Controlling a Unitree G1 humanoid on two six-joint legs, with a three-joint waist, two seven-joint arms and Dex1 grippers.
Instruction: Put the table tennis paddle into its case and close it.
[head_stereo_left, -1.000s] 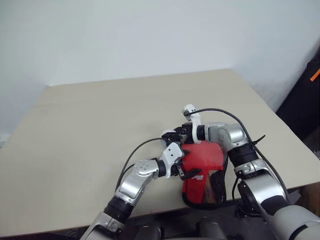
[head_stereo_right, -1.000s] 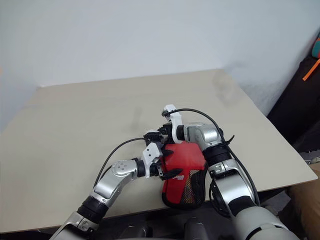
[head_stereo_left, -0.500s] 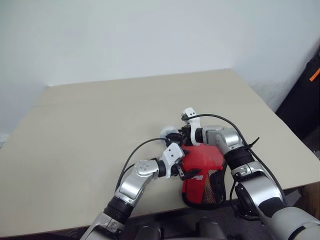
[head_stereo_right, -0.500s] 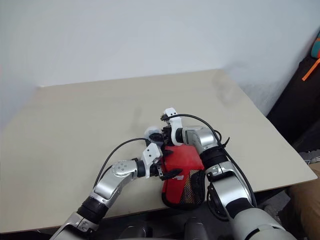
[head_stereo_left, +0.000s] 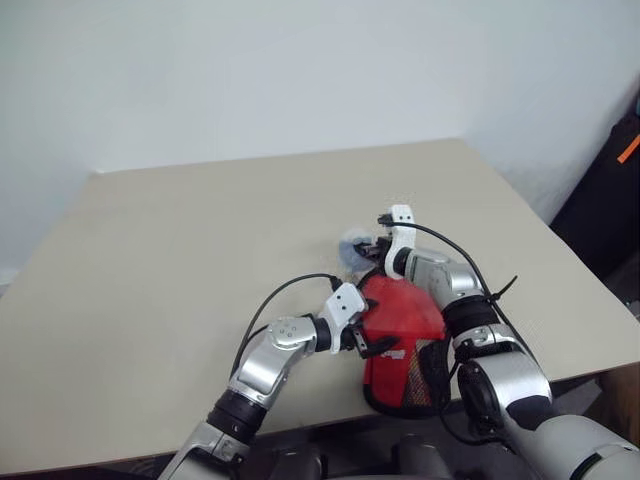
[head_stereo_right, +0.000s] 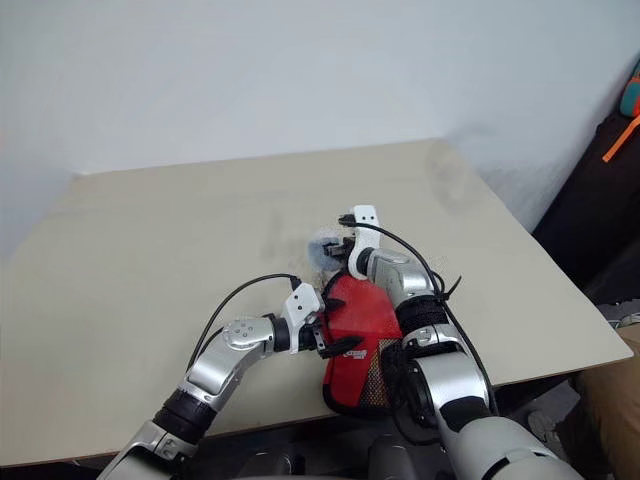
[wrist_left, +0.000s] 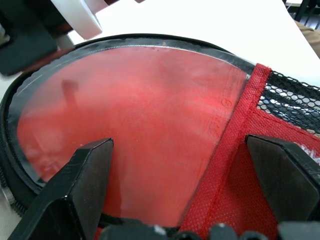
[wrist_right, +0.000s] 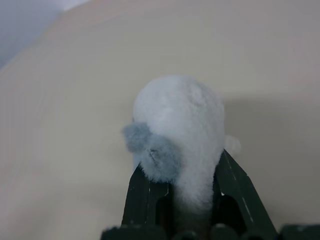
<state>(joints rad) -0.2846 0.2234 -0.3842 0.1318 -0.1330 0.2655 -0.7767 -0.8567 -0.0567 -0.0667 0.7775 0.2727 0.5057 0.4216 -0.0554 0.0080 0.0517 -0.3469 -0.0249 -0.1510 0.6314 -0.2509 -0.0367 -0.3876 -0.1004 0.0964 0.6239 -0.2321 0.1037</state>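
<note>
On the beige table (head_stereo_left: 180, 260), the left gripper (head_stereo_left: 366, 340) stands with jaws spread wide against the left edge of the one case (head_stereo_left: 405, 345), the single red table tennis paddle (wrist_left: 140, 125) showing through its clear half near the table's near edge. Just beyond it, the right gripper (wrist_right: 182, 187) has its jaws clamped on one grey-white fuzzy ball (wrist_right: 177, 130).

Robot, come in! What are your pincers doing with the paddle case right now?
Left pincer open across the case. Right pincer shut on fuzzy ball at case's far end. Paddle inside.

Red case (head_stereo_left: 402, 340) with black piping, black mesh and a clear window; fuzzy grey-white ball (wrist_right: 176, 131); beige bench (head_stereo_left: 200, 260); black-fingered tools.
</note>
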